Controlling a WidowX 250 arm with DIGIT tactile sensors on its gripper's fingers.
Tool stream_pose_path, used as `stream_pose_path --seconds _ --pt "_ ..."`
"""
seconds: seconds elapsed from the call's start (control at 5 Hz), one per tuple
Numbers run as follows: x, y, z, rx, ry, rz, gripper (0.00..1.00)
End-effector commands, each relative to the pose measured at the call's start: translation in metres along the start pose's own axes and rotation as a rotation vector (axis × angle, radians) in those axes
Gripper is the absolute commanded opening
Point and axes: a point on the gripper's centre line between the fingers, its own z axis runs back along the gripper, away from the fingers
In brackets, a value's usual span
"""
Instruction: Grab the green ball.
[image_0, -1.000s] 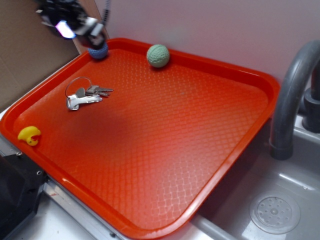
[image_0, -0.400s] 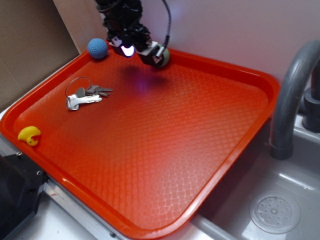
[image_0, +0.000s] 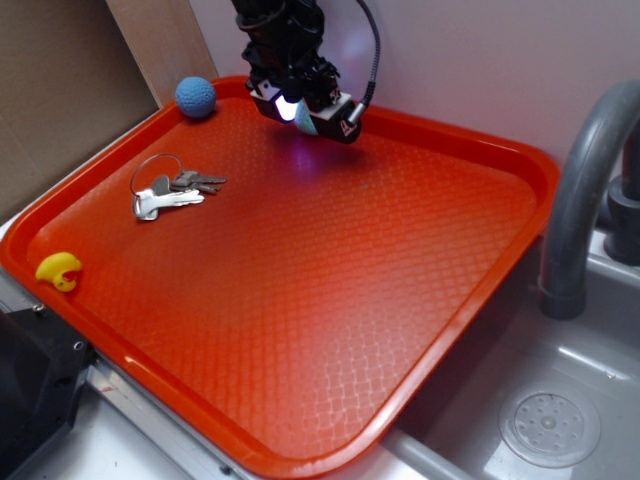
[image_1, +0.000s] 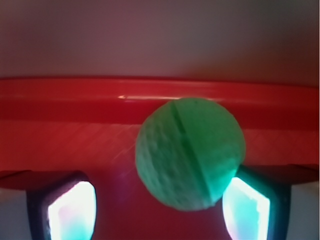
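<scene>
Gripper (image_0: 312, 112) low over the tray's (image_0: 420, 300) far rim, fingers (image_1: 70, 210) spread apart with the green ball (image_1: 190, 152) between them; contact not discernible. Ball sits on the tray just inside that rim, mostly hidden in the exterior view. Blue ball (image_0: 196, 96) at tray's far-left corner, keys (image_0: 170, 190) left of centre, yellow piece (image_0: 59, 270) near the left rim.

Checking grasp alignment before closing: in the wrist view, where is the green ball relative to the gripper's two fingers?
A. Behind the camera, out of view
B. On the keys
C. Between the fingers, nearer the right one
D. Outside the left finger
C: the wrist view shows the green ball sitting between the two lit fingers, nearly against the right-hand one, with the tray rim behind it; the gripper looks open.
</scene>
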Motion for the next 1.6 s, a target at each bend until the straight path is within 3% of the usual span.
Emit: stream_pose_path --seconds 0.0,0.2,0.6,0.8,1.0,1.2,1.4 --pt "0.029 -0.012 0.004 0.001 -0.056 -0.027 1.00" --pt "0.032 -0.012 0.002 0.004 -0.054 -0.009 0.00" --pt "0.032 0.002 0.012 0.037 -0.069 0.017 0.00" --pt "0.018 0.019 0.040 0.092 -0.058 0.050 0.00" --pt "-0.021 0.035 0.098 0.107 -0.018 0.041 0.00" --pt "-0.052 0.034 0.156 0.046 0.101 -0.008 0.00" --pt "-0.094 0.035 0.213 0.062 0.092 -0.047 0.00"
